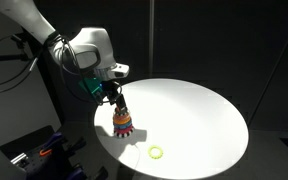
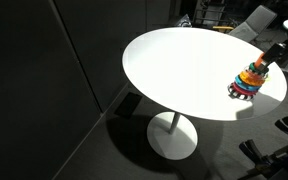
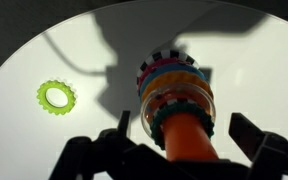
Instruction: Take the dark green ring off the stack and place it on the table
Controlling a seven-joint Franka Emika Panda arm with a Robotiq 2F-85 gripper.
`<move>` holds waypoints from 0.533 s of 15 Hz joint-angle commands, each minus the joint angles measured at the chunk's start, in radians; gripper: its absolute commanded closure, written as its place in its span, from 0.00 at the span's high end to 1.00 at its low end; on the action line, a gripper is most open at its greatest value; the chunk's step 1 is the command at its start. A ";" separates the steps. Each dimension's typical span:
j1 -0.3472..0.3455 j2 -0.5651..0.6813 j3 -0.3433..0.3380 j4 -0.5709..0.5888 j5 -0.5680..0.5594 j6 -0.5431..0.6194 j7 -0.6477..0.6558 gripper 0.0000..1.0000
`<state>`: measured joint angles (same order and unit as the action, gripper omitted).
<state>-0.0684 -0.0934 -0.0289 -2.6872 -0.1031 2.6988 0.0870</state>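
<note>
The stack [image 1: 123,123] stands on the round white table [image 1: 199,115], a cone of coloured rings with an orange knob. It also shows in an exterior view [image 2: 250,79] near the table's edge. In the wrist view the orange knob [image 3: 189,135] rises between my open gripper's fingers [image 3: 182,140]. The dark green ring [image 3: 176,116] sits high on the stack, just under the knob, above a clear ring and the yellow, pink and blue rings. My gripper [image 1: 114,98] hangs right over the stack's top, fingers either side, not touching the ring.
A paler yellow-green ring [image 3: 56,96] lies flat on the table beside the stack; it also shows in an exterior view [image 1: 157,152]. The table stands on a single pedestal foot [image 2: 171,140]. Dark surroundings and equipment [image 1: 34,150] lie beyond the table's edge.
</note>
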 commanded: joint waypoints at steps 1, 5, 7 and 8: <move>0.007 0.034 -0.007 0.023 0.034 0.025 -0.026 1.00; 0.010 0.054 -0.008 0.028 0.061 0.047 -0.041 1.00; 0.011 0.062 -0.009 0.032 0.079 0.054 -0.051 1.00; 0.011 0.066 -0.009 0.035 0.088 0.058 -0.057 1.00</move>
<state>-0.0657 -0.0486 -0.0289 -2.6743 -0.0542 2.7416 0.0704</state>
